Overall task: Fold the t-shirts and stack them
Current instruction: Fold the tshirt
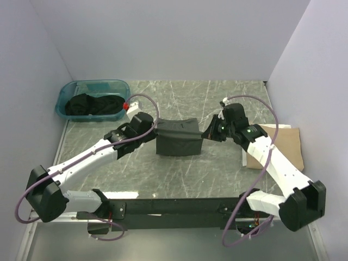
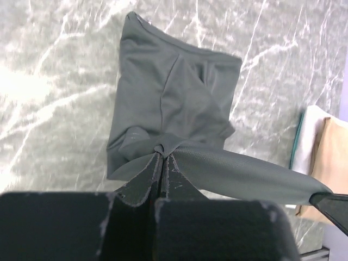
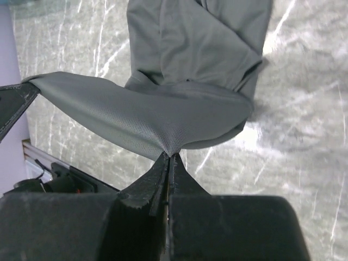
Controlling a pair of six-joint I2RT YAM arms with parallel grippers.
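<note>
A dark grey-olive t-shirt point(image 1: 178, 137) lies partly folded at the table's middle. Its near edge is lifted and stretched between both grippers. My left gripper point(image 1: 155, 128) pinches the shirt's left corner; in the left wrist view the left gripper point(image 2: 161, 154) is shut on the grey-olive t-shirt point(image 2: 174, 98). My right gripper point(image 1: 205, 134) pinches the right corner; in the right wrist view the right gripper point(image 3: 171, 155) is shut on the taut grey-olive t-shirt point(image 3: 147, 111). A folded tan t-shirt point(image 1: 283, 144) lies at the right. Black t-shirts point(image 1: 93, 105) sit in the tub.
A teal plastic tub point(image 1: 64, 93) stands at the back left, close to the left wall. The tan shirt point(image 2: 331, 163) shows at the right edge of the left wrist view. White walls close in the back and both sides. Bare marble table point(image 1: 179, 174) lies in front of the shirt.
</note>
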